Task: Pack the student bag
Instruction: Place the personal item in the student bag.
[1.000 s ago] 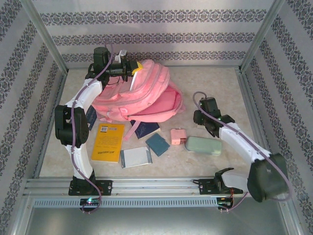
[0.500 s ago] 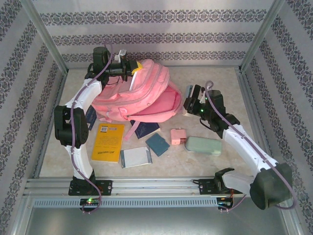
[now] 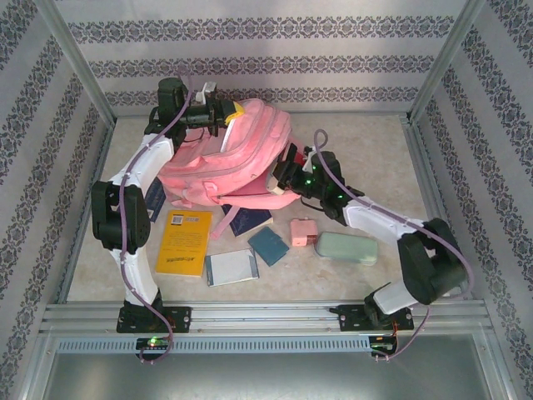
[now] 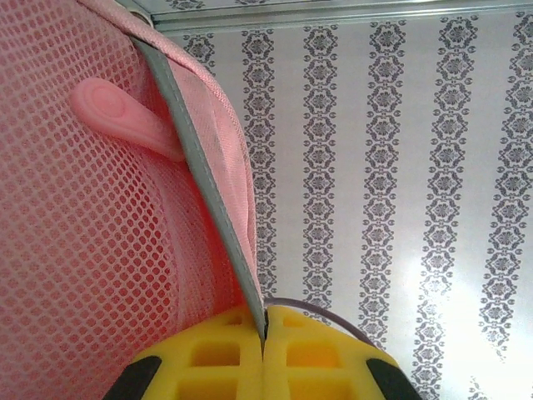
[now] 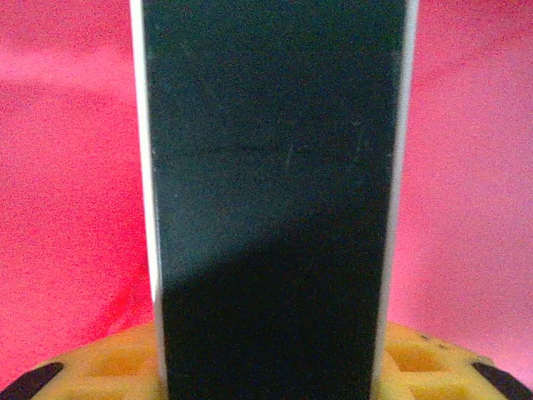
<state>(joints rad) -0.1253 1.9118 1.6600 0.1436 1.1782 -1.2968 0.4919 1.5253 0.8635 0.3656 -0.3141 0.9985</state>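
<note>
The student bag point(image 3: 237, 154), a big pink backpack, lies at the back of the table with its mouth open to the right. My left gripper point(image 3: 223, 117) is shut on the bag's top edge; in the left wrist view its yellow fingers point(image 4: 200, 358) pinch the grey trim point(image 4: 208, 192) beside pink mesh point(image 4: 100, 250). My right gripper point(image 3: 287, 173) sits at the bag's open mouth, shut on a flat dark slab with pale edges point(image 5: 266, 192). Pink fabric point(image 5: 67, 167) lies behind the slab on both sides. What the slab is I cannot tell.
In front of the bag lie a yellow book point(image 3: 184, 242), a grey notebook point(image 3: 231, 267), a teal booklet point(image 3: 268, 245), a dark blue book point(image 3: 246, 220), a small pink box point(image 3: 302, 232) and a pale green case point(image 3: 346, 247). Patterned walls and metal posts enclose the table.
My right arm has swung left from the table's right side to the bag's mouth, carrying the dark slab. The left gripper has stayed shut on the bag's edge.
</note>
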